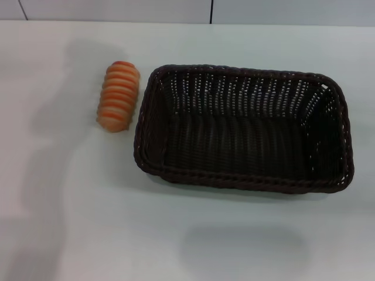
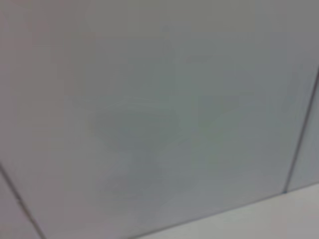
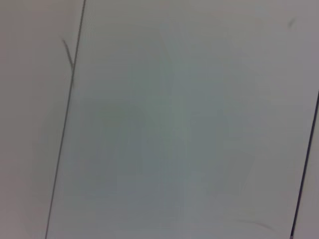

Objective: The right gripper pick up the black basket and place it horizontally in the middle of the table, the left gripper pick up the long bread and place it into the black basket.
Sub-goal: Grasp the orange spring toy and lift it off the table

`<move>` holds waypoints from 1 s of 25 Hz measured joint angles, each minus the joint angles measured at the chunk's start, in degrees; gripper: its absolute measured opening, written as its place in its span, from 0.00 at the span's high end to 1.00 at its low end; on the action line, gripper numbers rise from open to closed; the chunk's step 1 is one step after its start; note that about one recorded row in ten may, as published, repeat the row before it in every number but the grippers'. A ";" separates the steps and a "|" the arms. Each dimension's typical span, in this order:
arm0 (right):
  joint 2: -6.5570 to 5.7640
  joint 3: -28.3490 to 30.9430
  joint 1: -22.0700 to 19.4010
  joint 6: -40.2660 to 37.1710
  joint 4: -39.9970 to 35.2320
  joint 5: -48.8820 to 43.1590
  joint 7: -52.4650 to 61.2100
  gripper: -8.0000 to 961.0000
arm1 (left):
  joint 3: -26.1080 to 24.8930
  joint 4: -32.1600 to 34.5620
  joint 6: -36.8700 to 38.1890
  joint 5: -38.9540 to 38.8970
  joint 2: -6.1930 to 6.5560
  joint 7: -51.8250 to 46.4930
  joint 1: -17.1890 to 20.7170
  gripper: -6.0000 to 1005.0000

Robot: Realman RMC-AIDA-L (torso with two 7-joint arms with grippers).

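The black basket (image 1: pixel 243 129) lies lengthwise across the middle of the white table (image 1: pixel 88 222), its opening upward and nothing inside it. The long bread (image 1: pixel 118 96), orange-brown with pale ribs, lies on the table just to the left of the basket, ribbed top up, apart from the rim. Neither gripper shows in any view. Both wrist views show only pale panels with thin dark seams.
A pale wall with dark vertical seams (image 1: pixel 211 10) runs behind the table's far edge. Soft shadows fall on the table at the left (image 1: pixel 53 93) and in front of the basket (image 1: pixel 246 246).
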 joint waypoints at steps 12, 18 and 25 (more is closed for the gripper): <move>-0.02 -0.03 -0.03 -0.07 0.47 -3.28 0.00 0.47 | -2.94 -28.99 -4.65 0.13 1.60 -0.05 -10.68 0.19; -0.14 -0.03 0.09 -0.07 0.49 -4.41 0.07 0.47 | -3.33 -37.29 -8.25 0.10 1.32 -0.07 -12.22 0.19; -0.57 -0.54 0.19 -0.07 0.16 -4.73 0.06 0.47 | -3.21 -45.40 -11.40 0.07 0.49 -0.08 -13.43 0.19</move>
